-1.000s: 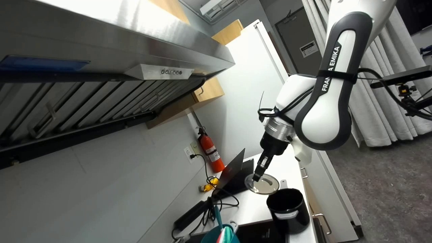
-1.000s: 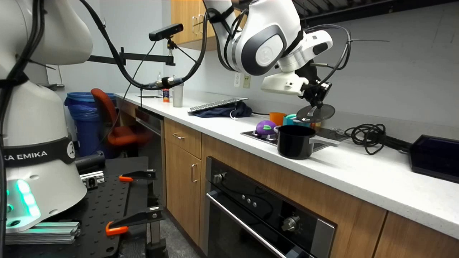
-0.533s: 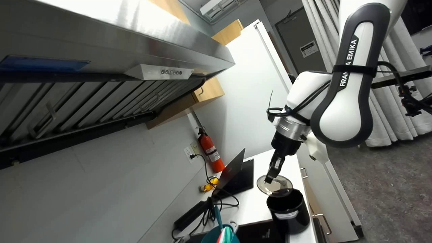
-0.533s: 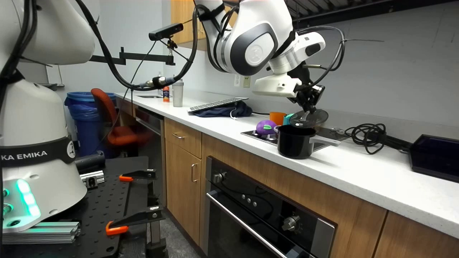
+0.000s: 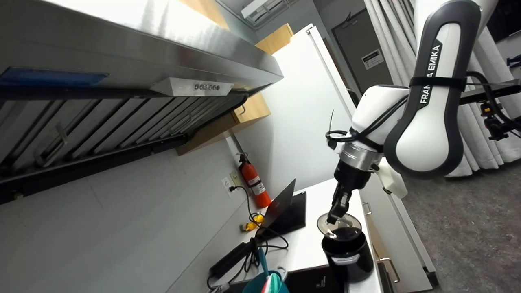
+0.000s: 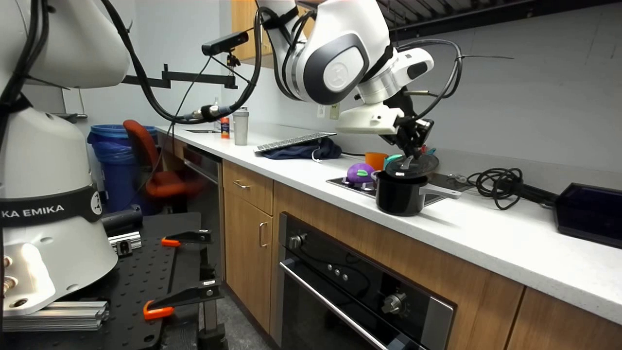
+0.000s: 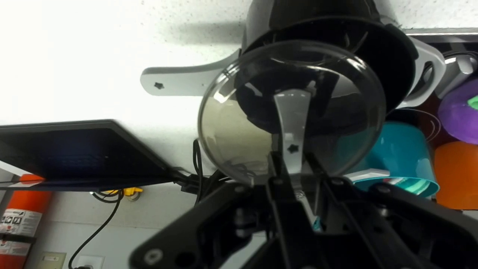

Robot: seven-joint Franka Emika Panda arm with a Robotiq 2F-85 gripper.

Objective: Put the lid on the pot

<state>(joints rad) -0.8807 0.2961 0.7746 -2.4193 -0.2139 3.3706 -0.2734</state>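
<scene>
The lid [image 5: 325, 228] is a round see-through grey glass disc with a grey bar handle [image 7: 293, 123]. My gripper [image 7: 294, 160] is shut on one end of this handle, a finger on each side. The black pot [image 6: 399, 197] stands upright on the counter at the cooktop's edge; it also shows in the wrist view [image 7: 317, 11]. The lid [image 6: 420, 166] hangs slightly tilted just above the pot's rim, offset toward the wall. In the wrist view the lid [image 7: 239, 127] overlaps part of the opening, and some dark inside stays uncovered. Whether lid and rim touch is unclear.
A teal container [image 7: 403, 149] with utensils, an orange cup [image 6: 375, 160] and a purple toy-like thing [image 6: 359, 172] stand near the pot. A laptop [image 5: 281, 207] and coiled cables [image 6: 498, 184] lie by the wall. The pot's long grey handle [image 6: 440, 191] sticks out sideways.
My gripper has carried the lid sideways and down, from beside the pot to partly over its opening. The pot has not moved. The robot base's light has turned from green to white.
</scene>
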